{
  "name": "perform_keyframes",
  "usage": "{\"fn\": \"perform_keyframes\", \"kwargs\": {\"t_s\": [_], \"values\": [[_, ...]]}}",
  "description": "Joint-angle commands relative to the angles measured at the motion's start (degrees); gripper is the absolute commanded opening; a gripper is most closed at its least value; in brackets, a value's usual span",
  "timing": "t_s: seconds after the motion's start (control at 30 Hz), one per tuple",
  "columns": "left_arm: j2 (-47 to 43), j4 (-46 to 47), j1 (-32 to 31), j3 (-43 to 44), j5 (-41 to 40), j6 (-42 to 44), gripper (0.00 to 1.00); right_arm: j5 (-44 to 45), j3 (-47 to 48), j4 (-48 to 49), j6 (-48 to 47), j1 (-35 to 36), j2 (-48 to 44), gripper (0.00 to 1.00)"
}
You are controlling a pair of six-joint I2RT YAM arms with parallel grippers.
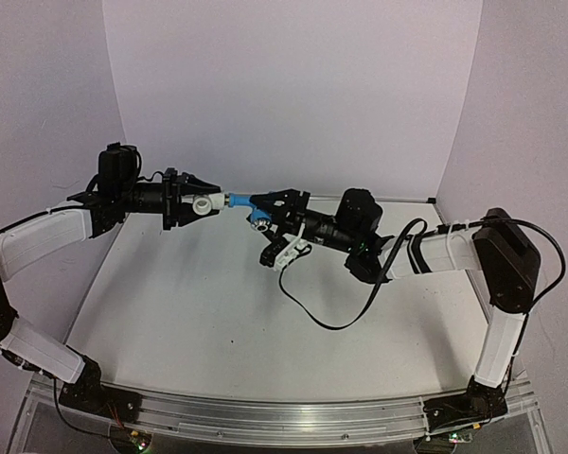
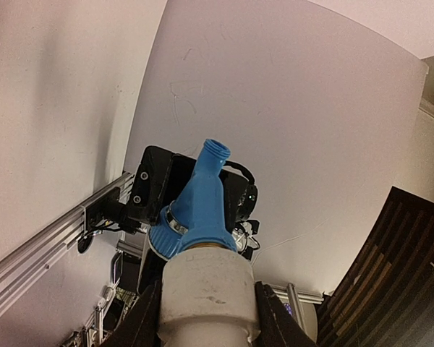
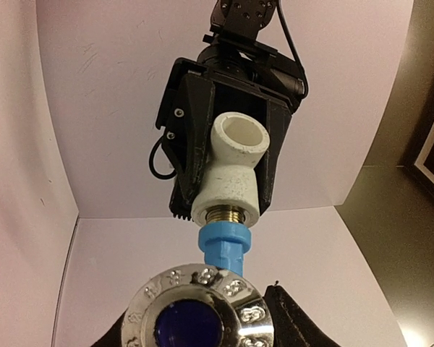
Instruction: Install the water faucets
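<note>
Left claw [image 2: 208, 312]: narrow, closed on the white fitting [image 3: 231, 170], which it holds in the air above the surface [image 1: 218, 312].
Right claw [image 3: 199, 329]: one finger on each side of the blue tap [image 2: 199, 210]; whether they already press it cannot be told.
Blue tap: between both claws, joined end to end with the white fitting at a brass thread [image 3: 224, 215].
</note>
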Motion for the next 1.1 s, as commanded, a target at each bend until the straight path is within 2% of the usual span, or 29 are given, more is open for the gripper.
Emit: {"fn": "perform_keyframes", "kwargs": {"t_s": [0.0,0.17,0.3,0.43,0.63,0.77,0.87,1.0,1.07], "values": [[-0.75,3.79,0.13,0.35,2.22,-0.24,0.00,-1.15,3.18,4.82,3.56,0.53,1.06,0.44],[-0.80,3.76,0.18,0.89,2.94,3.68,0.00,-2.42,3.84,4.08,8.72,0.63,0.60,0.31],[-1.16,3.75,0.18,0.95,3.16,7.88,0.00,-3.87,4.91,-4.47,11.90,0.65,-1.77,0.19],[-1.36,3.79,0.13,1.57,3.23,13.20,0.00,-5.42,6.55,-12.01,17.60,0.60,-3.55,0.01],[-0.57,3.79,0.12,2.57,2.65,22.50,0.00,-6.81,9.02,-21.09,24.81,0.62,-4.68,0.00],[-1.49,3.75,0.05,2.61,1.55,35.93,0.00,-7.95,10.82,-27.19,32.64,0.63,-5.50,0.00],[-3.91,3.71,-0.04,2.24,1.53,50.71,0.00,-11.04,12.15,-32.14,38.86,0.65,-6.69,0.00],[-5.86,3.65,-0.64,1.52,0.85,68.16,0.00,-15.24,10.58,-32.84,45.04,0.82,-8.18,0.00],[-6.23,3.57,-0.83,1.47,1.20,72.81,0.00,-15.87,10.84,-32.88,48.41,0.89,-8.31,0.00]]}}
